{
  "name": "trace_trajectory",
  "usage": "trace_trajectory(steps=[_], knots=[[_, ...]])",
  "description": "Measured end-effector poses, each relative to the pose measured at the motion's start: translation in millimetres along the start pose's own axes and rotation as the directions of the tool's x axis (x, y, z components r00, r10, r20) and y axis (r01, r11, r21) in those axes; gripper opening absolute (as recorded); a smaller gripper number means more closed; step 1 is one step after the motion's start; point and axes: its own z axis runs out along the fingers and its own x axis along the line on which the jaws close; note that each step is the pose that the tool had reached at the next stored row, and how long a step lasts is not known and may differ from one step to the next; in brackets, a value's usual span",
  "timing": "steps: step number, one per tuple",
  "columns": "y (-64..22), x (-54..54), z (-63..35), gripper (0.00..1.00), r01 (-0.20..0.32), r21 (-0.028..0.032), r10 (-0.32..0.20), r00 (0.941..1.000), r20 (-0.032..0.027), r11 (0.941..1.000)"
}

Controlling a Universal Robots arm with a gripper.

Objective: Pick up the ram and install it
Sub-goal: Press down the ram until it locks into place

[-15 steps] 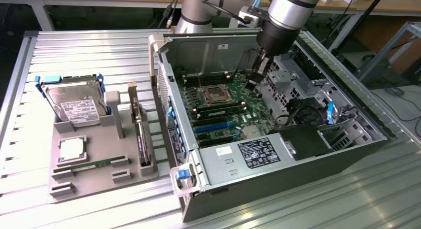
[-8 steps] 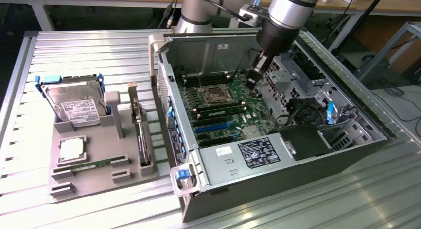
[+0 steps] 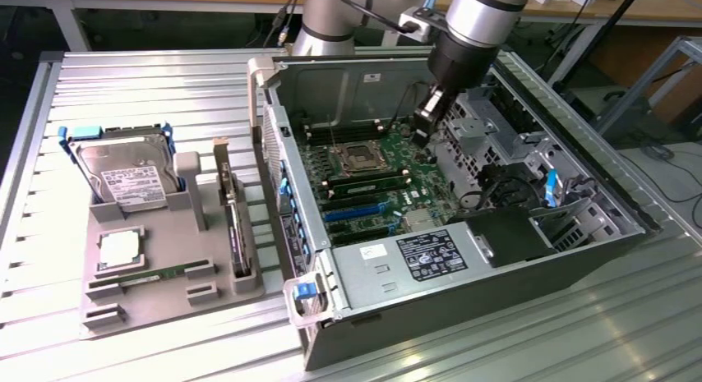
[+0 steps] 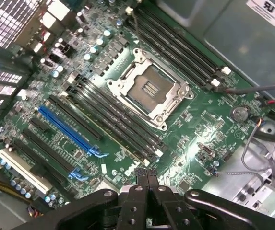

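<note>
A ram (image 3: 148,277), a long thin green stick, lies in a slot at the front of the grey holder tray (image 3: 164,304), at the exterior view's left. A second green stick (image 3: 367,183) stands in a motherboard slot beside the empty processor socket (image 3: 359,158) (image 4: 149,91). Inside the open computer case (image 3: 593,234), my gripper (image 3: 423,138) (image 4: 147,175) hangs above the motherboard (image 4: 199,129), on the socket's right in the exterior view. Its fingers (image 4: 141,178) are shut against each other with nothing between them. Black memory slots (image 4: 113,124) run along both sides of the socket.
On the tray stand a hard drive (image 3: 127,181), a square silver processor chip (image 3: 118,246) and an upright expansion card (image 3: 230,209). Drive cages, cables (image 3: 499,189) and the power supply (image 3: 433,255) crowd the case's right and front. Blue and black expansion slots (image 4: 70,129) lie beside the memory slots.
</note>
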Motion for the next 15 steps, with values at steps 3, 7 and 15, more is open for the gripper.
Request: trace_trajectory(steps=[3,7,15], knots=[[0.2,-0.1,0.0,0.10,-0.045,0.0021,0.045,0.9990,0.0059,0.9990],[0.4,-0.3,0.0,0.10,-0.108,0.0038,0.108,0.9941,0.0135,0.9942],[0.6,-0.4,0.0,0.10,-0.242,0.0010,0.242,0.9700,0.0201,0.9702]])
